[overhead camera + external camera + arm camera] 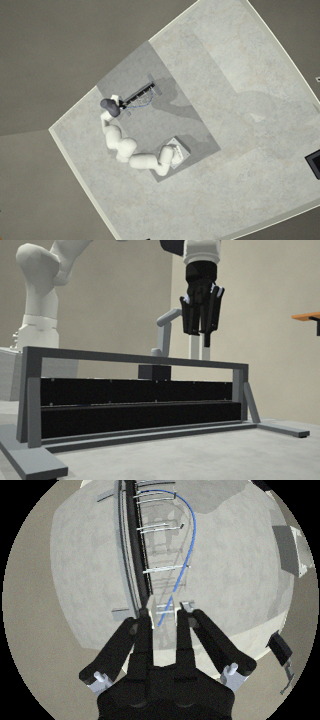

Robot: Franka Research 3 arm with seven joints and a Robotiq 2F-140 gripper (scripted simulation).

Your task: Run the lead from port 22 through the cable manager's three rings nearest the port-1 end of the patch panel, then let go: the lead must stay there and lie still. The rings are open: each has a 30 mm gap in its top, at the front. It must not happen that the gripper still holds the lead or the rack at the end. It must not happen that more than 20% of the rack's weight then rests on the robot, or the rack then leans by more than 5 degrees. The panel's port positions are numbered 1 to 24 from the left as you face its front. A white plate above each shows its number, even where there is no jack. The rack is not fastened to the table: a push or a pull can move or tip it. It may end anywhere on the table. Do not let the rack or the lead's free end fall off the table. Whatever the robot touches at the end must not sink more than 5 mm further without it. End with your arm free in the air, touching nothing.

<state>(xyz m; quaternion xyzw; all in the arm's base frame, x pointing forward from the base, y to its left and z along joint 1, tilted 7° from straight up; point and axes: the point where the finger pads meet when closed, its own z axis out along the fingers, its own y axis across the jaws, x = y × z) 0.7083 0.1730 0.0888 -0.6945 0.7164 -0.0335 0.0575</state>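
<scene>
Wrist view: right up front, the gripper (123,105) (202,333) (163,600) points down over the rack's near end, jaws partly closed with a gap between them, gripping nothing.
Lead: the blue lead (144,105) (194,527) shows between the fingertips at its near end, then bows out along the rack's ringed side and curls back in at the far end.
Rings: the white rings (146,94) (166,569) stick out in a row; the lead crosses some of them, though whether through or over, I can't tell.
Rack: here's the grey rack (158,89) (103,356) (123,555), upright, running roughly alongside the tabletop's (144,129) upper-left edge, between its left and top corners as the top view has it.
Arm: the white arm swings out past the lower-left edge, its grey base block (173,140) (7,374) near the lower-right edge, between the bottom and right corners.
Wall: farther off, an orange shelf (305,316).
</scene>
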